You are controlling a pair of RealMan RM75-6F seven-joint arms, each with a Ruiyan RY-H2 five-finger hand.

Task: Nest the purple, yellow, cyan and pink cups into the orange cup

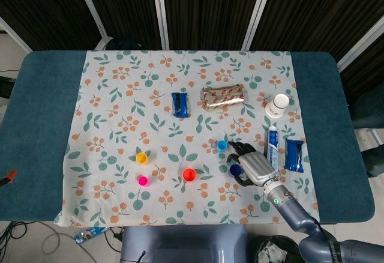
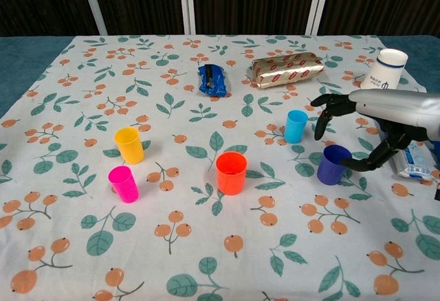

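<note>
The orange cup [image 2: 231, 172] [image 1: 189, 175] stands upright at the front middle of the floral cloth. To its left are the yellow cup [image 2: 128, 145] [image 1: 141, 158] and the pink cup [image 2: 123, 183] [image 1: 143, 181]. The cyan cup [image 2: 296, 126] [image 1: 222, 145] and the purple cup [image 2: 333, 164] [image 1: 234, 170] stand to its right. My right hand [image 2: 375, 117] [image 1: 253, 164] is open at the purple cup's right side. Its fingers [image 2: 322, 112] arch above and behind the cup, and the thumb reaches the cup's right rim. The cup stays on the cloth. My left hand is out of both views.
A blue packet [image 2: 212, 80] and a gold foil pack [image 2: 285, 67] lie further back. A white paper cup [image 2: 387, 67], a toothpaste tube [image 1: 273, 146] and another blue packet [image 1: 293, 154] sit at the right, close to my right arm.
</note>
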